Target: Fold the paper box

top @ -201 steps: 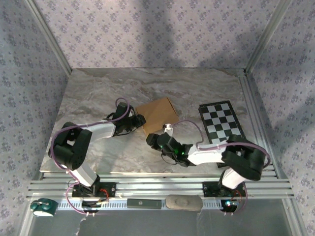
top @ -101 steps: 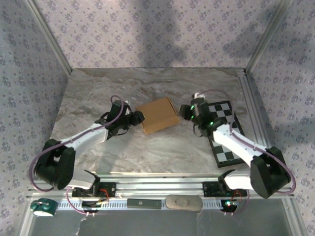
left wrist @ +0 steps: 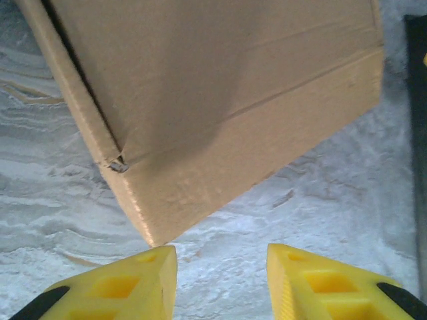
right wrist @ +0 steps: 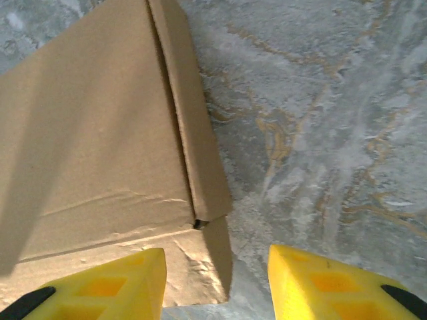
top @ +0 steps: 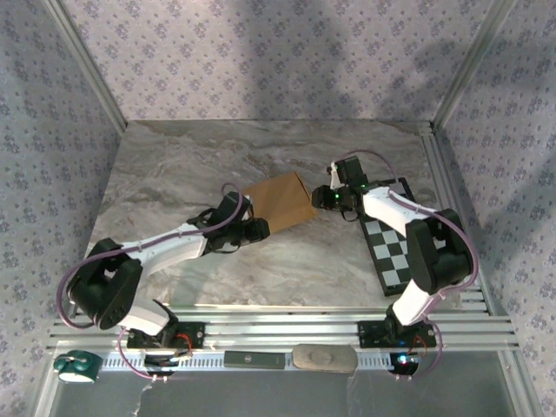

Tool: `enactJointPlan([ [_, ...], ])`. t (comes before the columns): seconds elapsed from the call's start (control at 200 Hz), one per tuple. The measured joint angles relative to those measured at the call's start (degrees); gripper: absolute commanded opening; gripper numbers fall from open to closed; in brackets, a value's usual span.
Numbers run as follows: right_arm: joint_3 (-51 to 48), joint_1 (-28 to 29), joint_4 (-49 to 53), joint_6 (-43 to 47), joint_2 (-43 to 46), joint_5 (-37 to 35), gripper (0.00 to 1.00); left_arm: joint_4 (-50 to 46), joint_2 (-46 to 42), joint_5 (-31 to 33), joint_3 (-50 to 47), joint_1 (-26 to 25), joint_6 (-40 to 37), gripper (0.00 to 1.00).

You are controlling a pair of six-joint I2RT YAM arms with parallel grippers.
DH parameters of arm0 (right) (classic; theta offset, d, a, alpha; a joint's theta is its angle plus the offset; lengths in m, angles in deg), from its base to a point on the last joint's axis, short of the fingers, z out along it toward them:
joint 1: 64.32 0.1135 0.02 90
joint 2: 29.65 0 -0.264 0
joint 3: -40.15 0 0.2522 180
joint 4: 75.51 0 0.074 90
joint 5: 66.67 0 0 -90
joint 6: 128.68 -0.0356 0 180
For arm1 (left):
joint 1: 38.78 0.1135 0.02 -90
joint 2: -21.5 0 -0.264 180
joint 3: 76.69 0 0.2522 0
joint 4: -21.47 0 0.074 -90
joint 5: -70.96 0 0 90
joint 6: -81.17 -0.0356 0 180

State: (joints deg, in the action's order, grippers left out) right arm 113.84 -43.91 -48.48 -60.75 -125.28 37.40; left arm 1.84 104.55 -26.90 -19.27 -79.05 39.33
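Note:
The paper box [top: 278,200] is a shallow tan cardboard box, folded closed and lying flat mid-table. My left gripper [top: 258,228] sits at its near-left corner. In the left wrist view the box [left wrist: 220,87] fills the upper part, its corner just ahead of the left finger [left wrist: 133,283]; that gripper [left wrist: 221,267] is open over bare table. My right gripper [top: 323,198] is at the box's right side. In the right wrist view the gripper [right wrist: 217,267] is open, and the box's [right wrist: 100,153] near corner reaches in between the yellow fingers [right wrist: 320,283] without being clamped.
A black-and-white checkered board [top: 395,239] lies to the right of the box, partly under my right arm. The marble tabletop [top: 174,165] ends at metal rails along the near and right edges, with patterned walls behind.
My right arm swung from in front of the box out to its right side. The left gripper slid from the box's left side down to its near-left corner. The box stayed put.

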Motion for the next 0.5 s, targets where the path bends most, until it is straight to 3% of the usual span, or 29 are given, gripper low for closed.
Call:
enactJointPlan([
  [0.5,2.3,1.7,1.6,4.2,-4.1,0.8,0.43,-1.0,2.1,4.6,-0.5,-1.9,-3.6,0.40],
])
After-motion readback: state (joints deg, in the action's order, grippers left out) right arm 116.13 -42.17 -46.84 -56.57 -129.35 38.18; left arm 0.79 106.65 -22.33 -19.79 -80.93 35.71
